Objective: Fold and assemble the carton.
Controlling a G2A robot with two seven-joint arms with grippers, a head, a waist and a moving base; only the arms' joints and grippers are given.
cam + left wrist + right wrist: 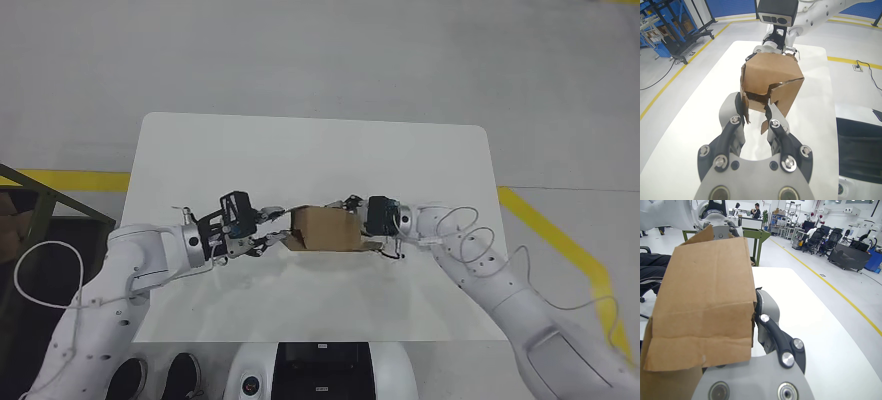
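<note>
A brown carton (325, 228) is in the air above the middle of the white table (300, 150), held between both arms. My left gripper (755, 106) is open at the carton's (770, 75) near end. Its fingers (777, 113) straddle two torn, partly folded end flaps, one flap resting against each finger. My right gripper (362, 222) grips the opposite end. In the right wrist view one of its fingers (766, 306) presses on the side of the carton (704, 306), and a loose flap hides the other finger.
A green metal frame (755, 236) stands off the table's left side. The table's far half and both ends are bare. Yellow floor lines (560, 240) run around the table.
</note>
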